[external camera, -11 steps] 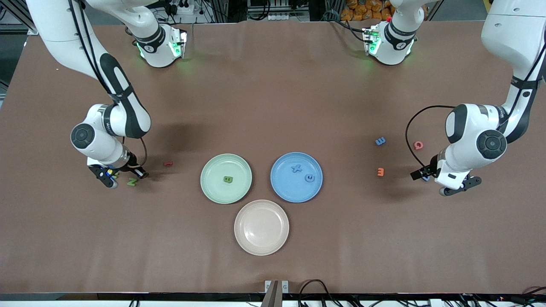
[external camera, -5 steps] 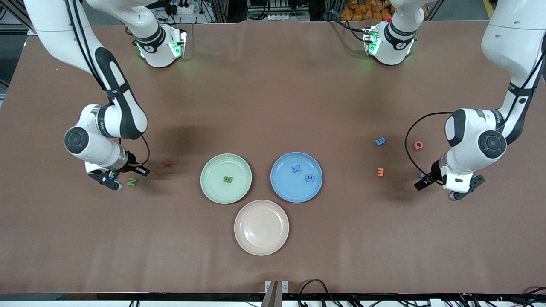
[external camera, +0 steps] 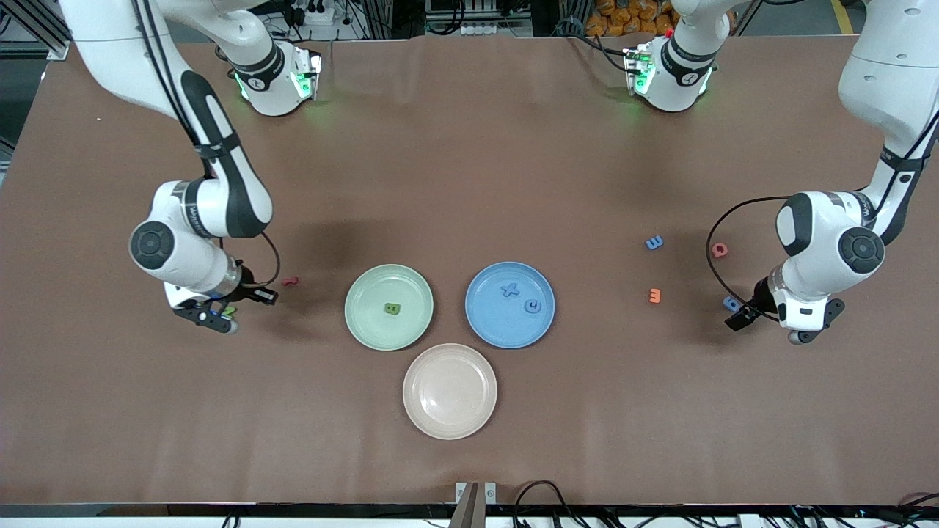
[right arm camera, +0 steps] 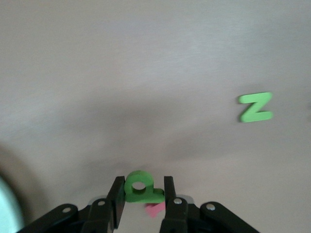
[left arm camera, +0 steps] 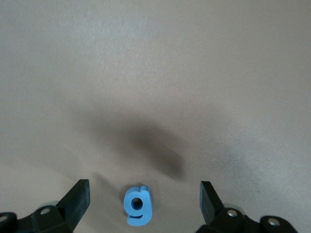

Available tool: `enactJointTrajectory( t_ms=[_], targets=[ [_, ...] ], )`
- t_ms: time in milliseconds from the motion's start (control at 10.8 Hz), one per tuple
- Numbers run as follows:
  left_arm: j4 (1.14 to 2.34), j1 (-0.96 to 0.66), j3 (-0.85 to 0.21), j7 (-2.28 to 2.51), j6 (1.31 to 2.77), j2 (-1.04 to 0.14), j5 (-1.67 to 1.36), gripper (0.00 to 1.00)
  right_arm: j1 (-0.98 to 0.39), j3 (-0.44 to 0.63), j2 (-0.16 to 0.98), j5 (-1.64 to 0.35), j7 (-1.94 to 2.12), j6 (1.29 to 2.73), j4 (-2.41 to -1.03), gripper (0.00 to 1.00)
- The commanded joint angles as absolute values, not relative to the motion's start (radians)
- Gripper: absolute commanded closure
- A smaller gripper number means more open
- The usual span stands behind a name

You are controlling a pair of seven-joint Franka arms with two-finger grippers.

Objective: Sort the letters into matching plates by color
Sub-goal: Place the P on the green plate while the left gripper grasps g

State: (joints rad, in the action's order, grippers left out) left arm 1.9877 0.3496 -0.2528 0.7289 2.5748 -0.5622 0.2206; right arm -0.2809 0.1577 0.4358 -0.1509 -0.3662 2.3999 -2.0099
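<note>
The letters are half sorted: a green one [external camera: 392, 309] lies in the pale green plate [external camera: 367, 323], two blue ones in the blue plate [external camera: 491, 326], and the beige plate [external camera: 449, 422] holds none. Your right gripper [right arm camera: 142, 194], over the tabletop [external camera: 469, 161] at its own end, has its jaws pinched narrow on a green letter [right arm camera: 139, 187], presumably bound for the green plate; a green Z [right arm camera: 255, 107] lies loose nearby. Your left gripper [left arm camera: 144, 201] hovers with jaws wide astride a blue g [left arm camera: 136, 206], lined up to close. Red and orange strays lie well apart.
</note>
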Motion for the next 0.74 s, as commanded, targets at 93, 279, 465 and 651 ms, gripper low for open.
enactJointTrajectory(
  t_ms=[93, 279, 465, 651],
  targets=[
    [1.993, 0.341, -0.259, 0.888, 2.589, -0.575, 0.245, 0.0, -0.391, 0.16, 0.429, -0.144, -0.42, 2.345, -1.944, 0.7],
    [1.993, 0.331, -0.259, 0.911, 2.586, -0.58, 0.245, 0.0, -0.467, 0.16, 0.446, -0.144, -0.422, 2.347, -1.919, 0.7],
    [1.994, 0.331, -0.259, 0.914, 2.585, -0.581, 0.245, 0.0, -0.518, 0.16, 0.465, -0.144, -0.423, 2.347, -1.887, 0.7],
    [1.994, 0.331, -0.259, 0.914, 2.586, -0.587, 0.247, 0.0, -0.557, 0.158, 0.503, -0.144, -0.429, 2.345, -1.835, 0.7]
  ],
)
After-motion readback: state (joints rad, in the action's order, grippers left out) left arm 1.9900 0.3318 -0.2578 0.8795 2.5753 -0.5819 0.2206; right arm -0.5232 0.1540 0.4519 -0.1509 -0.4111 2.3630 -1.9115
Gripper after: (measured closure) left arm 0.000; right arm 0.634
